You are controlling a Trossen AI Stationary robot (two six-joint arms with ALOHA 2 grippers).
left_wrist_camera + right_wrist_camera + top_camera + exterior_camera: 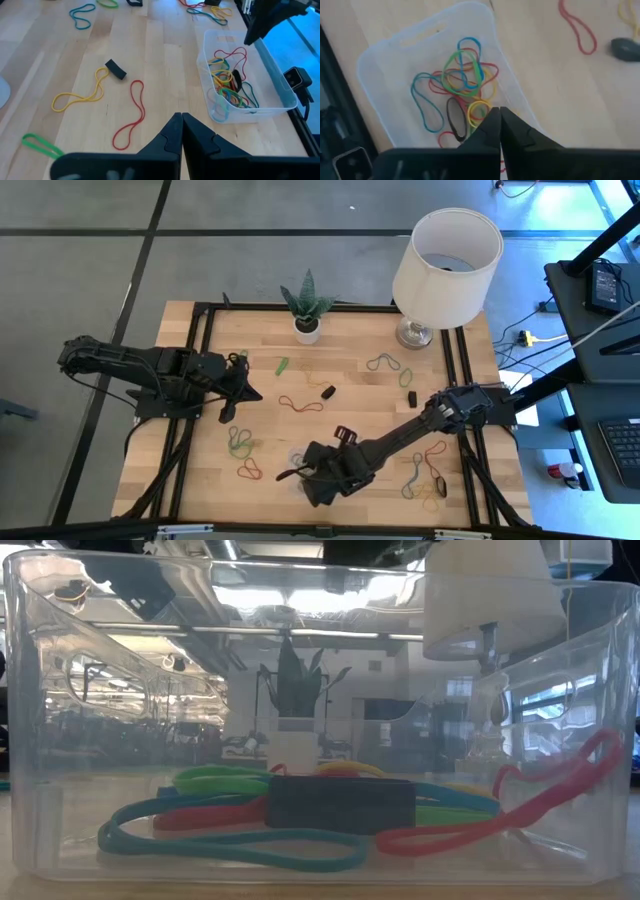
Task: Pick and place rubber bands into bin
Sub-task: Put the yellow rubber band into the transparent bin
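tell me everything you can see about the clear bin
The bin is a shallow tray of clear plastic, rectangular with rounded corners and a slot-like handle cut near one end. It sits flat on the wooden table's near edge, by the low camera. A tangle of rubber bands in blue, green, red, yellow and black lies inside. The right gripper, shut and empty, hangs above it.

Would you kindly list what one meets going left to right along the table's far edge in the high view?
Green rubber band → potted plant → grey-blue rubber band → lamp.
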